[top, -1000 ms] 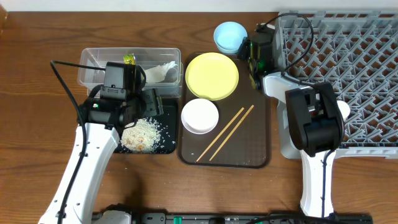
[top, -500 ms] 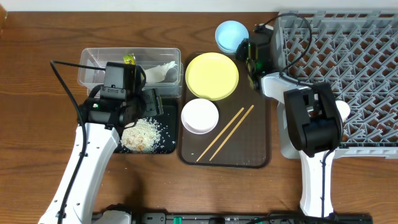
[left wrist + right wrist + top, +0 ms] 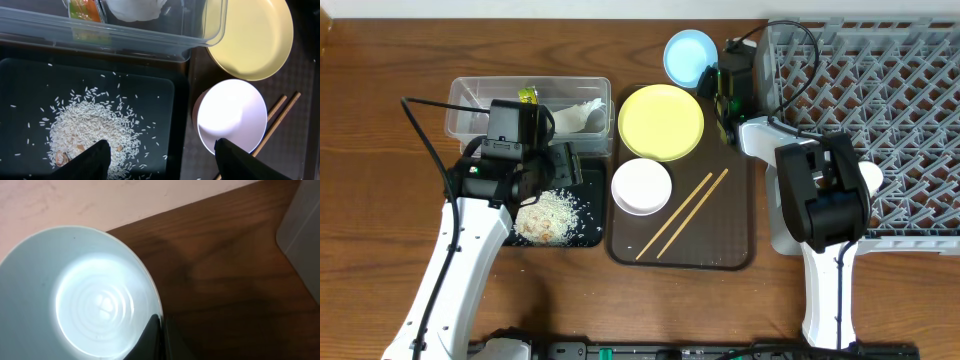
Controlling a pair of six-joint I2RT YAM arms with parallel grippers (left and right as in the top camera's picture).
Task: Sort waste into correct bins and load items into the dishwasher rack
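My right gripper (image 3: pixel 714 78) (image 3: pixel 161 326) is shut on the rim of the light blue bowl (image 3: pixel 688 55) (image 3: pixel 85 300), which is at the back of the table, left of the grey dishwasher rack (image 3: pixel 890 100). My left gripper (image 3: pixel 563 165) (image 3: pixel 161 152) hangs open with nothing in it, one finger over the rice (image 3: pixel 548 214) (image 3: pixel 92 130) in the black tray (image 3: pixel 590 210) (image 3: pixel 30 90), the other left of the white bowl (image 3: pixel 641 186) (image 3: pixel 232 115). The yellow plate (image 3: pixel 661 122) (image 3: pixel 255 40) and chopsticks (image 3: pixel 682 214) (image 3: pixel 280 112) lie on the brown tray (image 3: pixel 730 245). The clear tub (image 3: pixel 475 115) (image 3: pixel 100 35) holds the wrapper (image 3: pixel 528 95) (image 3: pixel 86 9) and white paper (image 3: pixel 582 115) (image 3: pixel 132 7).
The right arm's body (image 3: pixel 825 195) lies across the rack's left wall. A small white round thing (image 3: pixel 872 178) shows beside it in the rack, partly hidden. Bare wooden table (image 3: pixel 380 200) lies to the left and in front.
My right gripper's jaws have closed onto the light blue bowl's rim, and the bowl has shifted slightly. The left arm has not moved.
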